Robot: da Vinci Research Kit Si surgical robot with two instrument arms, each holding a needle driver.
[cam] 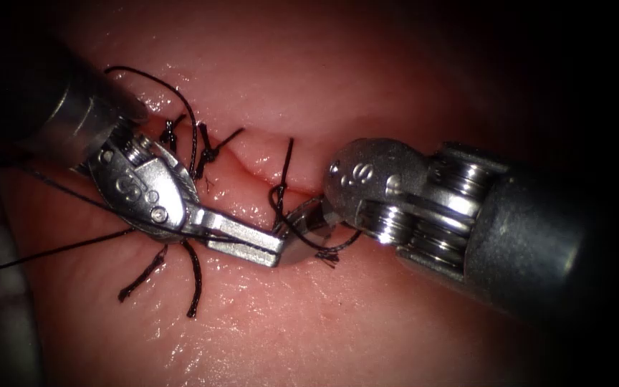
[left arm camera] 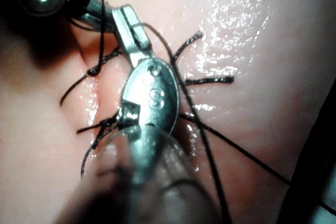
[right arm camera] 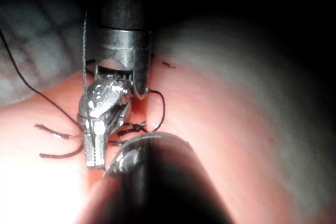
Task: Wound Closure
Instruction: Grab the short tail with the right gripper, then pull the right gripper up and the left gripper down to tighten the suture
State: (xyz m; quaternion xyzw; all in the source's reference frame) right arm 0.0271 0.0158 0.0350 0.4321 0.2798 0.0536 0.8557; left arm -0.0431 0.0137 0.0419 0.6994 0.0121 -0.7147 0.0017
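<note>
The left tool [cam: 270, 251] comes in from the upper left of the endoscope view and reaches across the tissue [cam: 338, 322] toward the middle of the cut [cam: 252, 161], its two jaws pressed together into one flat bar. A strand of thread [cam: 51, 251] runs along that bar and trails off to the left edge, so the jaws seem to pinch the thread, though the contact point itself is too small to be sure. In the left wrist view the same tool [left arm camera: 126, 22] lies over the cut with thread [left arm camera: 231, 148] passing beside its wrist. The right tool [cam: 313, 218] enters from the right, its rounded wrist just above the cut's lower lip, and its jaws meet the left tool's tip; whether they are spread or closed cannot be told, since the wrist hides them. A dark loop of thread curls around that meeting point, near a knot on the cut. Finished stitches sit further left along the cut, with cut ends [cam: 195, 283] of thread splayed on the tissue below the left tool. The needle cannot be made out with certainty near the tips. In the right wrist view the left tool [right arm camera: 94, 153] points down beside a small knot [right arm camera: 137, 126].
</note>
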